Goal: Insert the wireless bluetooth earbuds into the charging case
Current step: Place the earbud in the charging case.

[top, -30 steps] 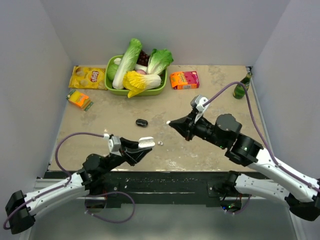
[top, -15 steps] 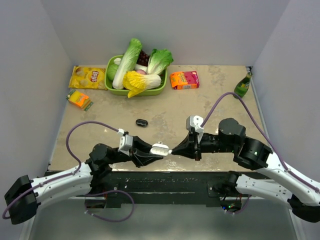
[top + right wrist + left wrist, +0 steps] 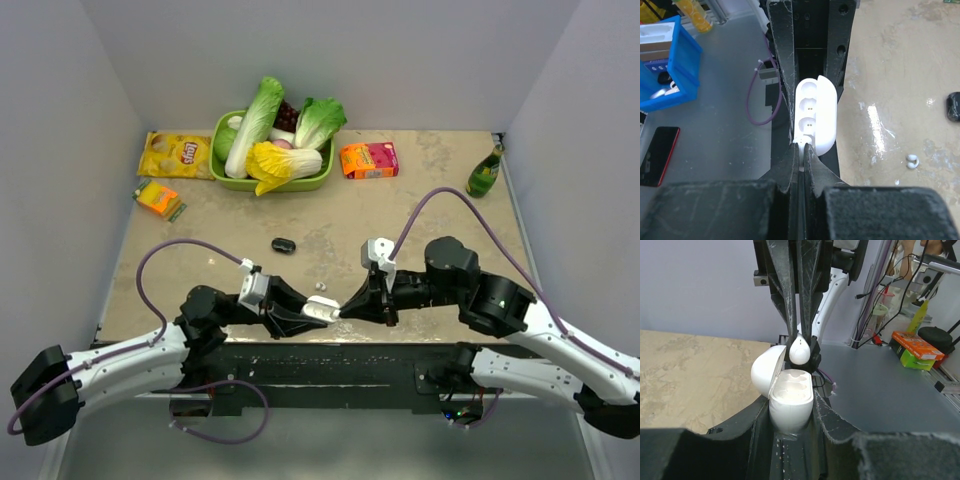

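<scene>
Both arms are stretching low and inward from their bases, with the grippers meeting tip to tip between them. The left gripper [image 3: 316, 312] is clamping the open charging case [image 3: 791, 407] between its fingers. The right gripper [image 3: 343, 308] is pinching an earbud [image 3: 800, 351] in nearly closed jaws, just above the case.

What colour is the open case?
The case is glossy white inside and out; the right wrist view shows it best.

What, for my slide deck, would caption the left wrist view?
Left gripper holds the open charging case while the right gripper, shut on an earbud, hovers just above its wells.
</scene>
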Action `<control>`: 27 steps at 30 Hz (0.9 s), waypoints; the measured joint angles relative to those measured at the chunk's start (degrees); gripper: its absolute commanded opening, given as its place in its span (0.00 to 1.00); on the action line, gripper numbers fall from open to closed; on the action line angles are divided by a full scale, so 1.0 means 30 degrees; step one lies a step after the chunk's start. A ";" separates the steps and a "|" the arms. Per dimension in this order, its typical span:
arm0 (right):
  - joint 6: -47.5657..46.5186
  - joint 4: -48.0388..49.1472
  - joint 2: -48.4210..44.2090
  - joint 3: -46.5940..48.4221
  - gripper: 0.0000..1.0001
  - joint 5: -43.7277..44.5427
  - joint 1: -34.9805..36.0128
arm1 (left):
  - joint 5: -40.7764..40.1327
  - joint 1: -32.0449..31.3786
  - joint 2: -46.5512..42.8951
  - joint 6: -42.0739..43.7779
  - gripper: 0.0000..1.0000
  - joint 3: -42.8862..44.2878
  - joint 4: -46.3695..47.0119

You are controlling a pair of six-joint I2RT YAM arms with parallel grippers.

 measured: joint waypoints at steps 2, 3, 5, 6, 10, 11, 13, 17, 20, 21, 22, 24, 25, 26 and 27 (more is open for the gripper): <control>0.0000 0.0087 0.0342 -0.0073 0.00 0.0015 0.0131 | 0.0153 0.0000 0.0168 -0.0131 0.00 0.0000 0.0211; 0.0000 0.0087 0.0481 -0.0087 0.00 0.0036 0.0189 | 0.0211 0.0000 0.0248 -0.0233 0.00 0.0000 0.0277; 0.0007 0.0109 0.0714 -0.0109 0.00 0.0080 0.0255 | 0.0393 0.0000 0.0423 -0.0277 0.00 0.0000 0.0350; 0.0007 0.0109 0.0780 -0.0117 0.00 0.0117 0.0299 | 0.0452 0.0000 0.0488 -0.0284 0.00 0.0000 0.0342; 0.0000 0.0138 0.0823 -0.0117 0.00 0.0153 0.0313 | 0.0576 0.0022 0.0692 -0.0401 0.00 0.0000 0.0495; 0.0000 0.0175 0.0823 -0.0117 0.00 0.0153 0.0313 | 0.0590 0.0022 0.0721 -0.0408 0.00 0.0000 0.0546; 0.0000 0.0291 0.0867 -0.0117 0.00 0.0153 0.0313 | 0.0641 0.0015 0.0780 -0.0408 0.00 0.0000 0.0627; -0.0015 0.0481 0.1158 -0.0117 0.00 0.0153 0.0350 | 0.0707 0.0015 0.1013 -0.0401 0.00 0.0000 0.0678; -0.0044 0.0525 0.1348 -0.0117 0.00 0.0175 0.0372 | 0.0714 0.0015 0.1239 -0.0408 0.00 0.0000 0.0750; -0.0066 0.0525 0.1370 -0.0117 0.00 0.0197 0.0386 | 0.0714 0.0015 0.1275 -0.0401 0.00 0.0000 0.0765; -0.0073 0.0525 0.1392 -0.0117 0.00 0.0219 0.0393 | 0.0714 0.0015 0.1311 -0.0401 0.00 0.0000 0.0787; -0.0087 0.0525 0.1443 -0.0117 0.00 0.0306 0.0430 | 0.0714 0.0015 0.1341 -0.0401 0.00 0.0000 0.0860; -0.0087 0.0517 0.1457 -0.0117 0.00 0.0364 0.0437 | 0.0699 0.0022 0.1341 -0.0401 0.00 0.0000 0.0903; -0.0087 0.0517 0.1464 -0.0117 0.00 0.0408 0.0444 | 0.0692 0.0022 0.1333 -0.0401 0.00 0.0000 0.0918; -0.0087 0.0517 0.1464 -0.0117 0.00 0.0437 0.0444 | 0.0670 0.0022 0.1326 -0.0401 0.00 0.0000 0.0918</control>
